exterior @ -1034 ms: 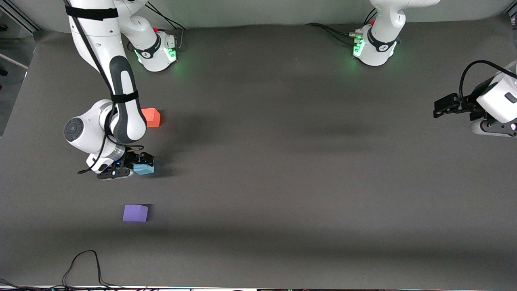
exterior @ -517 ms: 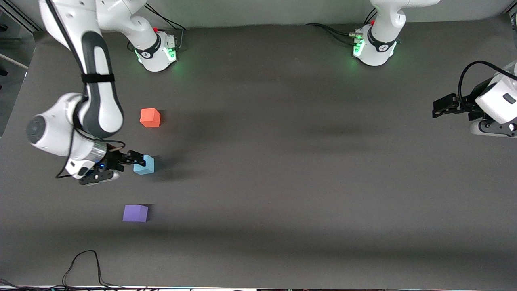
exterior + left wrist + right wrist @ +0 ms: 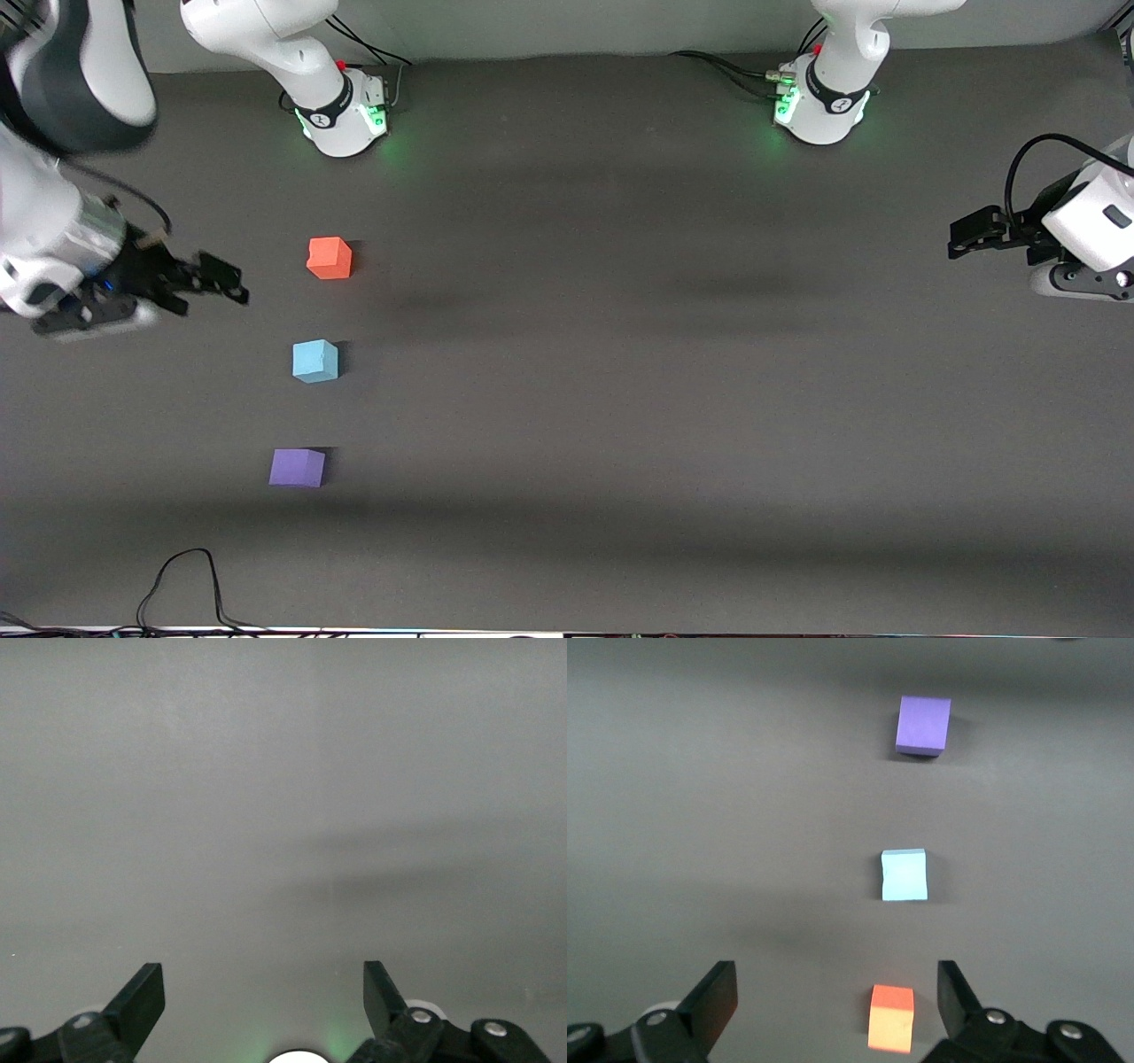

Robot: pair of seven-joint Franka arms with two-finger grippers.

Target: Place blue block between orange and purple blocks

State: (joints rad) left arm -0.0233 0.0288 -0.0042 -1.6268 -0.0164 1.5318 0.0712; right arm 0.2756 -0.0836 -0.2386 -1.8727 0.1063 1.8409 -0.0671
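Right gripper (image 3: 833,1010) jaws wide, empty; right wrist view shows orange block (image 3: 890,1017) between them, blue block (image 3: 904,874), purple block (image 3: 923,725) ahead. Left gripper (image 3: 264,1001) wide, empty, sees only grey table (image 3: 283,815).

Right pincer (image 3: 837,1005) open and empty, orange block (image 3: 891,1018), blue block (image 3: 904,875), purple block (image 3: 923,725) in a row

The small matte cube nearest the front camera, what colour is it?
Violet-purple cube; front view shows it best.

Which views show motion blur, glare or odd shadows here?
Front view: the right arm's near links smear with motion, broad soft shadow bands cross the table, green base lights glow. Left wrist view: soft dark bands and a green glow on the grey table, plus the open left tool. Right wrist view: blue block looks washed out; orange block and purple block clearer.
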